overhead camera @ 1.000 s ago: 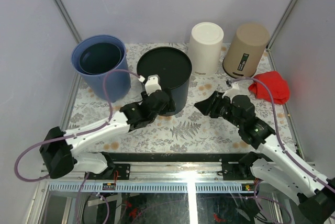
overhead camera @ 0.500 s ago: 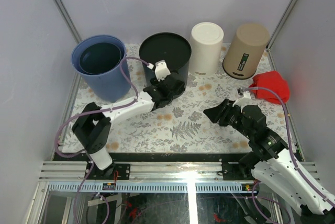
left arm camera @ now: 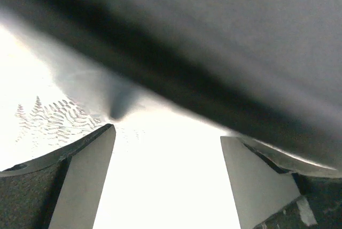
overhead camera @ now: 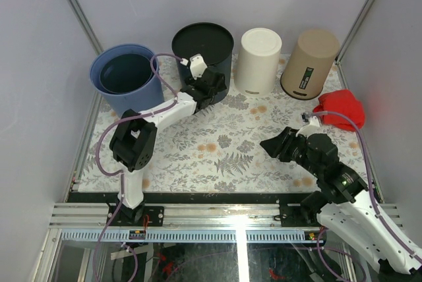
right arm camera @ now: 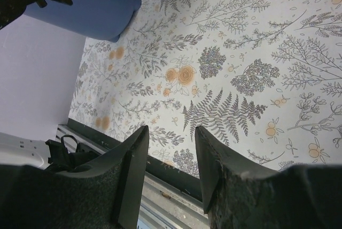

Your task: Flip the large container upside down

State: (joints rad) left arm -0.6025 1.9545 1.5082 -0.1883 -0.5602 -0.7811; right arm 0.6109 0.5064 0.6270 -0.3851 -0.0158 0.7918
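as the black container [overhead camera: 202, 43] stands at 12 o'clock on the worktop [overhead camera: 224, 150] with what looks like its open mouth up, i judge the flip not done yet. blue bin [overhead camera: 124, 78] is near it, at 10 o'clock. left tool [overhead camera: 206, 89] is at the container's 6 o'clock wall, fingers spread, gripping nothing. right tool [overhead camera: 270, 145] is released too, hovering at 4 o'clock. next move calls for the left tool to grip the container and turn it over.
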